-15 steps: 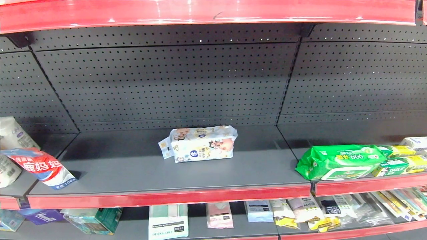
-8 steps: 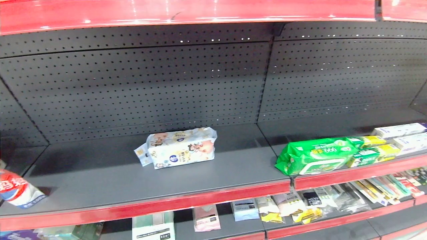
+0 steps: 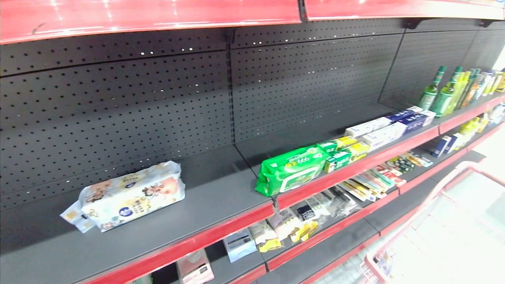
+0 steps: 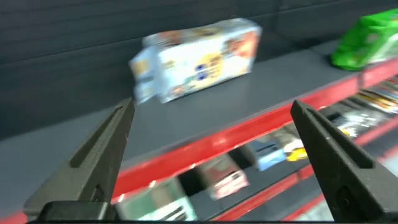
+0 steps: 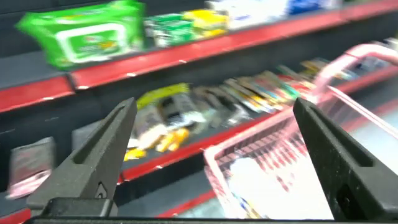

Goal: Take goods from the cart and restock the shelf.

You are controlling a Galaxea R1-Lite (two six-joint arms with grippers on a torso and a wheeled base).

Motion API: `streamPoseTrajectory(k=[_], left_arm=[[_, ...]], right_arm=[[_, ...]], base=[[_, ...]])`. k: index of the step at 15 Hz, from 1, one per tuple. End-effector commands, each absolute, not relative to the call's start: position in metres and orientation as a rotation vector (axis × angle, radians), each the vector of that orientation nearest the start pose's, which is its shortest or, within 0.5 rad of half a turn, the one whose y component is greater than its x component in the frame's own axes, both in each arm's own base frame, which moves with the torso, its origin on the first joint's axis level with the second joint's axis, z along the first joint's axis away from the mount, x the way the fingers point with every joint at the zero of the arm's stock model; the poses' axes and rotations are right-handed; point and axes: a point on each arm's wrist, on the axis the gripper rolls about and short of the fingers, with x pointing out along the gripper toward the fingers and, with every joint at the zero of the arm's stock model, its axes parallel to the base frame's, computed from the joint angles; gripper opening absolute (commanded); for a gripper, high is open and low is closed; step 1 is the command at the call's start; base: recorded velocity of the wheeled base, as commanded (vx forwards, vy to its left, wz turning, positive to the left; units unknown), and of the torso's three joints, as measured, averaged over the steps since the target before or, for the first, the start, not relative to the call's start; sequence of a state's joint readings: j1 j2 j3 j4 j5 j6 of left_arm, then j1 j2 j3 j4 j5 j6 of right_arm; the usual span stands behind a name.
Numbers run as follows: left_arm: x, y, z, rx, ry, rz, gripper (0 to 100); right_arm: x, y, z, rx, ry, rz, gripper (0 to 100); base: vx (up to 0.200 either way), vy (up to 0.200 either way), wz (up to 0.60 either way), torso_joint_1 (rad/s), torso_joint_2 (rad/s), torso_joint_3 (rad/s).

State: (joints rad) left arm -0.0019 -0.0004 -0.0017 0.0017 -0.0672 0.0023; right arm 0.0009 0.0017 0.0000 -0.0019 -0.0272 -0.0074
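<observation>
Right gripper [image 5: 214, 102] looks like our pick for this one, since it hangs nearest the cart [image 3: 442, 232], so we reckon the step in hand is fetching the next item. To do it well, we'd come straight down over one pack in the basket, keep clear of the pink wire rim, and close across its narrow sides so it doesn't sag on the lift. What's lying in the cart is too blurry for us to name, just something pale. There's loads of room on the shelf [image 3: 213, 197], like the bare stretch between the cartoon-print pack [image 3: 130, 195] and the green wipes pack [image 3: 292, 171] at the front edge of the next bay.

Gripper status: the right one's fingers are spread wide with nothing between them, out in front of the lower shelves and above the cart. Left gripper [image 4: 211, 106] is just as wide, empty too, touching nothing, facing the cartoon-print pack.
</observation>
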Motion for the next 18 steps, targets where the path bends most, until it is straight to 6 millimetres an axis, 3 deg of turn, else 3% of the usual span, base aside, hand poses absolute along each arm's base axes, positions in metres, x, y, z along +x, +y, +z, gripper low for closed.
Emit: streamPoseTrajectory(k=[1, 11, 18], left_arm=[[-0.0231, -0.0015, 0.0762, 0.002, -0.002, -0.069, 100], [-0.0231, -0.0014, 0.0762, 0.002, -0.002, -0.071, 100], [-0.0231, -0.0015, 0.0762, 0.002, -0.002, -0.069, 100]], right_arm=[[-0.0226, -0.0007, 0.0757, -0.008, 0.002, -0.026, 100], [-0.0227, -0.0007, 0.0758, -0.008, -0.001, -0.026, 100], [-0.0225, -0.0007, 0.0759, -0.008, 0.002, -0.025, 100]], base=[[0.000, 0.000, -0.60, 0.002, 0.00, 0.007], [0.000, 0.000, -0.60, 0.002, 0.00, 0.002], [0.000, 0.000, 0.00, 0.000, 0.00, 0.000]])
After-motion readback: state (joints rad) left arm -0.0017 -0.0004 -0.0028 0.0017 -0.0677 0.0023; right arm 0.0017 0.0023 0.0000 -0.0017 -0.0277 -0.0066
